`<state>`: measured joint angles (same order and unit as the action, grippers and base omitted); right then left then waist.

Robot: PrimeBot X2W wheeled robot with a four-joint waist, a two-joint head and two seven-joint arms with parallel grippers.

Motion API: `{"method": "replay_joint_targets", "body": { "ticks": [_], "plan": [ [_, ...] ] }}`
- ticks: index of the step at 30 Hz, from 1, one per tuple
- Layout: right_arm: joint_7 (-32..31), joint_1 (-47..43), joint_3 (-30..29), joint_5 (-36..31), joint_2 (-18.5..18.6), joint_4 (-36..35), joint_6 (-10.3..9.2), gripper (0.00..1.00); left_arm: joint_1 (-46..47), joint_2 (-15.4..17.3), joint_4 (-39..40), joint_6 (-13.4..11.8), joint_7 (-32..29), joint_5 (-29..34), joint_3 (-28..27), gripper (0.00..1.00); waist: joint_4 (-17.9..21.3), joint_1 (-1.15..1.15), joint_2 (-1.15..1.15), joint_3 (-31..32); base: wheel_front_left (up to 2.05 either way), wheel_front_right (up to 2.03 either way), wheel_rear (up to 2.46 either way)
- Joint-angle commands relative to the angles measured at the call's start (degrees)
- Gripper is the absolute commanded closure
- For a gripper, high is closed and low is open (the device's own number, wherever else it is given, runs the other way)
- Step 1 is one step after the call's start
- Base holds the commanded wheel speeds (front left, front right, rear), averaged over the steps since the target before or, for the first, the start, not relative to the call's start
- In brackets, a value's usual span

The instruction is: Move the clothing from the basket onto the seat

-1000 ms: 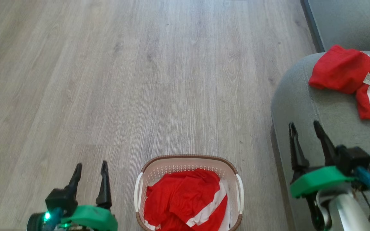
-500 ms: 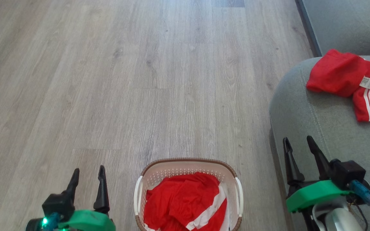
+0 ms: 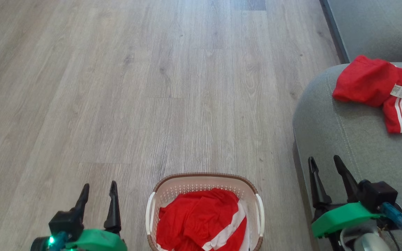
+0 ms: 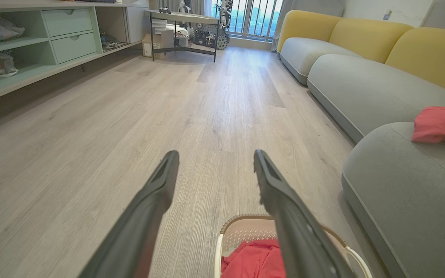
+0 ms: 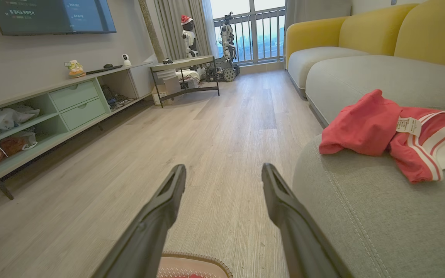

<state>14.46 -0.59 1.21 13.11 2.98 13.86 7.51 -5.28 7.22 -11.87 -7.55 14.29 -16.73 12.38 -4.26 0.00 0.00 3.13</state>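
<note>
Wood floor (image 3: pixel 152 87); grey sofa (image 3: pixel 344 146) at right. Basket (image 3: pixel 204 183) bottom centre holds red clothing (image 3: pixel 197 223); second red garment (image 3: pixel 365 82) on sofa, upper right. Left tool (image 3: pixel 99 184), right tool (image 3: pixel 324 158) both spread, empty.

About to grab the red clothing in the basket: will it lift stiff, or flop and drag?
Likely floppy: the red clothing lies crumpled in the basket, so it should drape from a pinch. Probably light, since the fabric looks thin. Its hanging end might snag coming out.

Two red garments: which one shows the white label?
The red garment on the sofa, label beside its striped hem. The other garment, in the basket, shows a white stripe, no label.
</note>
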Motion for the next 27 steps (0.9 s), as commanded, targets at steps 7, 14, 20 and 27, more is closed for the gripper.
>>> {"method": "replay_joint_targets", "body": {
  "ticks": [7, 14, 20, 27],
  "plan": [
    [0.5, 1.8, 1.2, 0.4, -0.1, -1.9, -0.02, 0.0, 1.6, -0.2, 1.3, 0.4, 0.7, 1.1, -2.7, 0.0, 0.0, 0.0, 0.0, -0.2, 0.0, 0.0, 0.0],
    [0.5, 1.9, 1.2, 0.0, -0.1, -1.8, -0.02, 0.0, 1.6, -0.6, 1.3, 0.7, 0.7, 1.6, -3.2, 0.0, 0.1, 0.0, 0.0, -0.2, 0.0, 0.0, 0.0],
    [0.5, 2.0, 1.0, 0.2, -0.1, -2.0, -0.02, 0.0, 1.8, -0.9, 1.4, 1.1, 0.7, 2.1, -3.4, 0.0, 0.1, 0.0, 0.0, -0.7, 0.0, 0.0, 0.0],
    [0.5, 2.6, -1.0, -0.3, -0.1, -2.7, -0.02, 0.0, 4.3, -1.2, -0.5, 2.6, 0.7, 3.7, -0.8, 0.0, -0.1, 0.0, 0.0, -2.7, 0.0, 0.0, 0.0]
  ]
}}
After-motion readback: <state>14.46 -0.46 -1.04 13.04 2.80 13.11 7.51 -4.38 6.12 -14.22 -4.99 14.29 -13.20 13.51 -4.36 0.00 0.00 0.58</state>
